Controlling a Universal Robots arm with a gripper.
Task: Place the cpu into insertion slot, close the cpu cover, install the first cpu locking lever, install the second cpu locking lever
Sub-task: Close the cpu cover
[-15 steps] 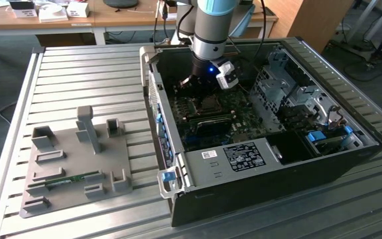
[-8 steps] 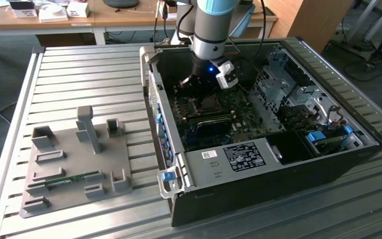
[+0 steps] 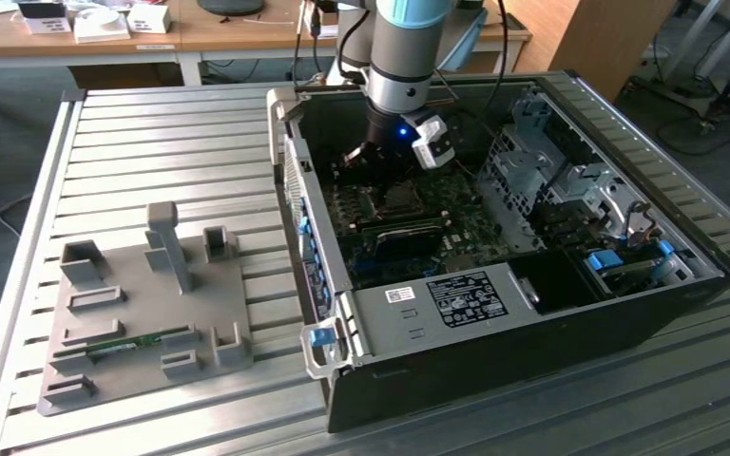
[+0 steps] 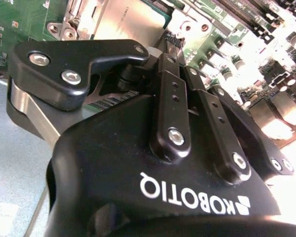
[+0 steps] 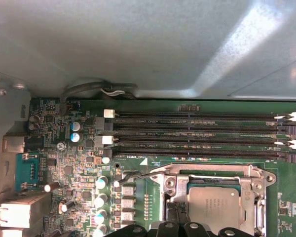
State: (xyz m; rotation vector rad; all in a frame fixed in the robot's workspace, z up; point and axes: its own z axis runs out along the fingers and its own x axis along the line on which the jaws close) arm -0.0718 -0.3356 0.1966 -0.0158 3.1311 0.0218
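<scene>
The cpu (image 5: pixel 214 207) lay seated in the insertion slot (image 3: pixel 398 197), the cpu cover (image 5: pixel 207 171) down over its edges, evidently to hold it flat. The hand (image 5: pixel 178 228) stood just beside the slot, fingers drawn together with nothing seen between them, judged set for pushing rather than gripping.

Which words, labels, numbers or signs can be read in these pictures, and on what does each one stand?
gripper housing: white maker's logo, upside down in the second wrist view; a brand name, not quoted.
dark label on the computer case: too small to read.
white sticker beside it: too small to read.
motherboard: white print by the memory slots, too small to read.
cpu: faint markings, unreadable.
</scene>
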